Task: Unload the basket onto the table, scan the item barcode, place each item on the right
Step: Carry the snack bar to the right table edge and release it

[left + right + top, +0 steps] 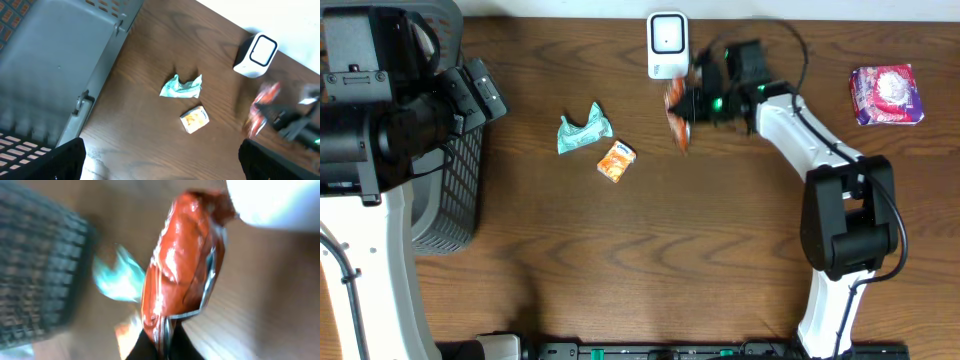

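My right gripper [692,103] is shut on the lower edge of a shiny orange-red snack packet [676,118], holding it off the table just below the white barcode scanner [667,45]. In the right wrist view the packet [180,265] rises from my pinched fingers [162,347], its top close to the scanner [275,202]; this view is blurred. My left gripper [160,160] is open and holds nothing, high over the table's left side next to the basket. It sees the packet [260,107] and the scanner [255,55] at far right.
A crumpled teal wrapper [582,131] and a small orange box [616,160] lie left of centre. A purple packet [886,94] lies at the far right. A dark mesh basket [450,200] stands at the left edge under my left arm.
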